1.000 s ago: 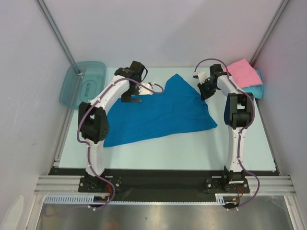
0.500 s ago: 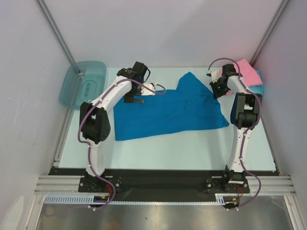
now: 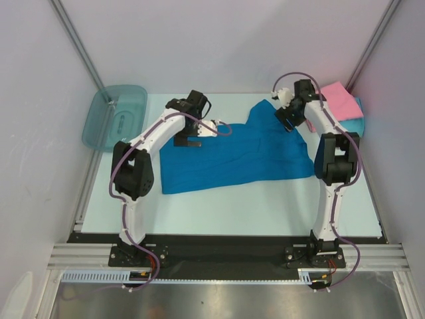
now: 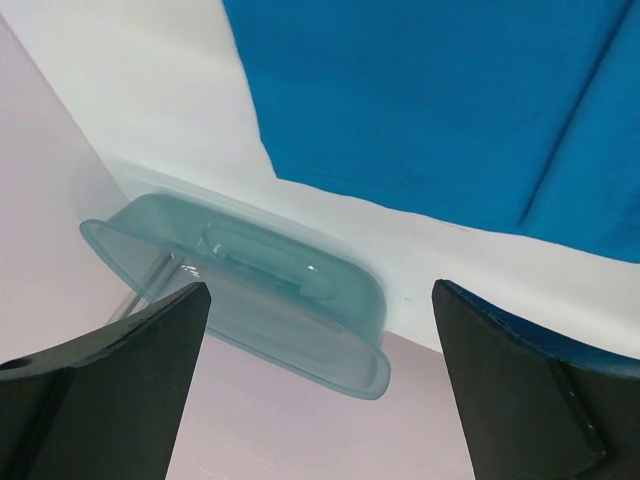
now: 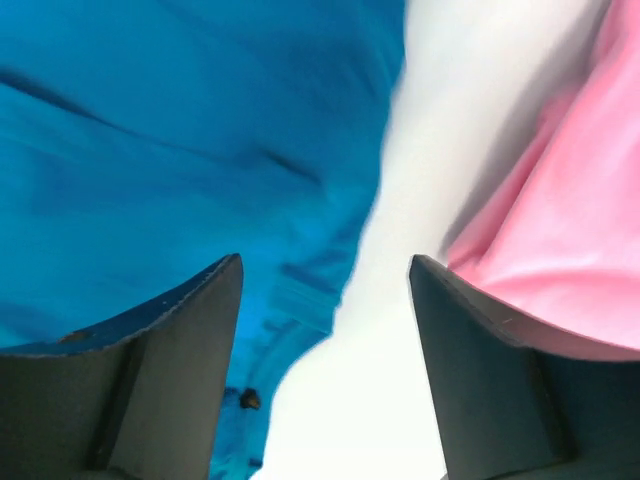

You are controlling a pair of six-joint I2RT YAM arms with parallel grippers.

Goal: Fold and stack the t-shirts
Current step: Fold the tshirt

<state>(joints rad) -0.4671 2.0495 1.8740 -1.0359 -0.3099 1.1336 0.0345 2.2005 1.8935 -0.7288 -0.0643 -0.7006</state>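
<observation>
Deep blue cloth t-shirt (image 3: 232,156) lies rumpled mid-table between the arms; a folded pink t-shirt (image 3: 339,100) sits on a turquoise t-shirt (image 3: 356,125) at far right. Left gripper (image 3: 188,140) and right gripper (image 3: 285,121) hover over the blue shirt's far edge, jaws apart, empty. Pinching a creased double layer would likely skew the fold

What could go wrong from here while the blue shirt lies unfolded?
1. The right gripper is open over the gap between the blue shirt and the pink shirt; a grab here might catch the wrong cloth or none.
2. The blue shirt lies skewed and creased, so a fold could come out uneven.
</observation>
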